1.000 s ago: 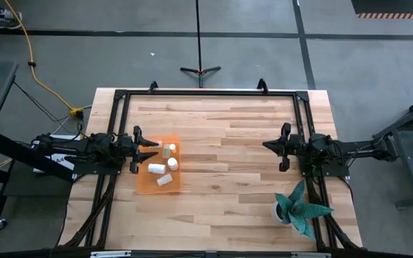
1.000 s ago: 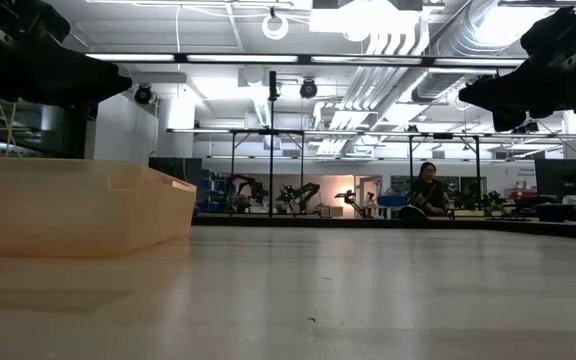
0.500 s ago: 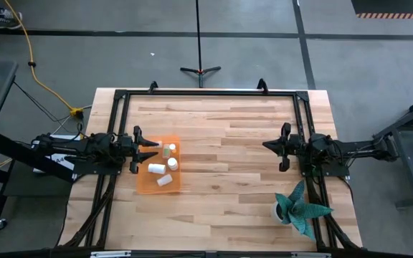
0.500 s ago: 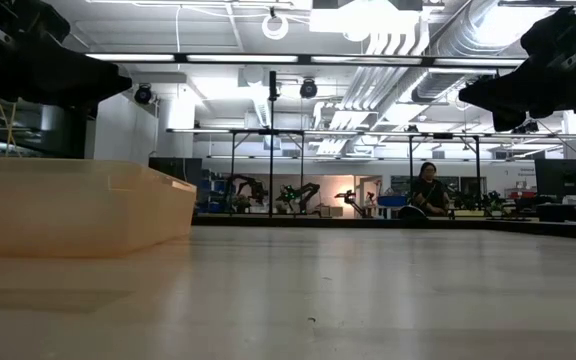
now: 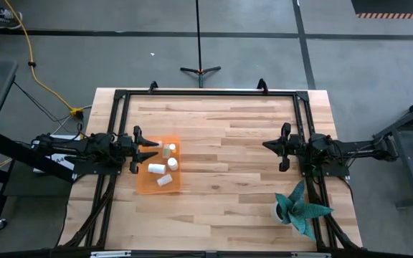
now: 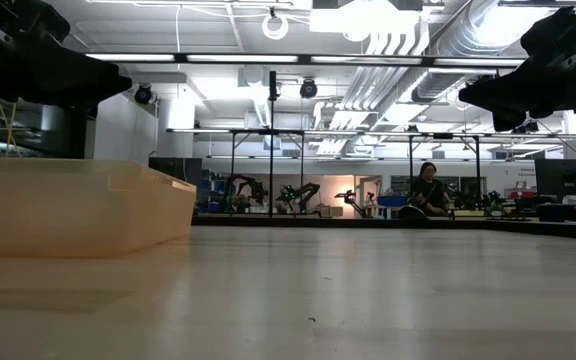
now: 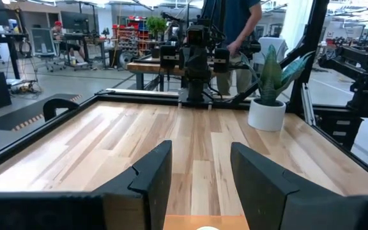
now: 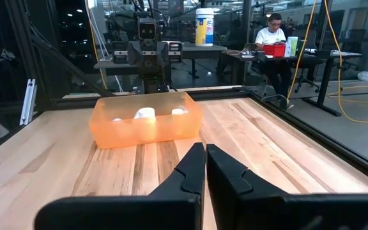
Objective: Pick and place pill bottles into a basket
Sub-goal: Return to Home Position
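High view shows the bottles [image 5: 156, 169] in the basket [image 5: 145, 187], left of centre, left gripper [image 5: 153, 151] at its left rim. Left wrist view: it is half open, empty. Right wrist view: right gripper [image 8: 205, 149] closed; bottles seem light, rigid, slick, so pinch mid-body.

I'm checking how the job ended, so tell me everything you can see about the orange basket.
The basket is a shallow, open-topped rectangular bin of translucent orange plastic. It sits flat and upright on the left side of the wooden table. Several white pill bottles lie inside, and some show faintly through its wall in the right wrist view. The left gripper, fingers open, hangs over the basket's left edge; whether it touches the rim cannot be told.
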Motion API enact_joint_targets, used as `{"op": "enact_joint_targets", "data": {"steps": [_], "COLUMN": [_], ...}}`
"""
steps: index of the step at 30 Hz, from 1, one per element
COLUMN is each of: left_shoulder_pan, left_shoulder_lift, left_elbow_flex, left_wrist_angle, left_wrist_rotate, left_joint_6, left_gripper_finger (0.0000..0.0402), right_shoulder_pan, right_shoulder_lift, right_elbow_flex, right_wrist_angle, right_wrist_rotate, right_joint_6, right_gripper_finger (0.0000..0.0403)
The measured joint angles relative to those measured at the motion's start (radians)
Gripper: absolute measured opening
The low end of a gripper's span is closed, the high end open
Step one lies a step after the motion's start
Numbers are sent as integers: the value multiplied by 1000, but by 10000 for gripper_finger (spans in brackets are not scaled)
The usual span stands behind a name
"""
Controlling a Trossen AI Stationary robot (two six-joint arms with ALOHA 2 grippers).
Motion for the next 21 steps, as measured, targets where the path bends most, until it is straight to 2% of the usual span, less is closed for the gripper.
{"op": "enact_joint_targets", "data": {"steps": [21], "left_shoulder_pan": [0], "left_shoulder_lift": [0], "left_elbow_flex": [0], "left_wrist_angle": [0], "left_wrist_rotate": [-1], "left_joint_6": [0], "left_gripper_finger": [195], "right_shoulder_pan": [0], "right_shoulder_lift": [0], "right_elbow_flex": [0], "right_wrist_angle": [0], "right_wrist_rotate": [0], "right_joint_6": [0], "right_gripper_finger": [1]}}
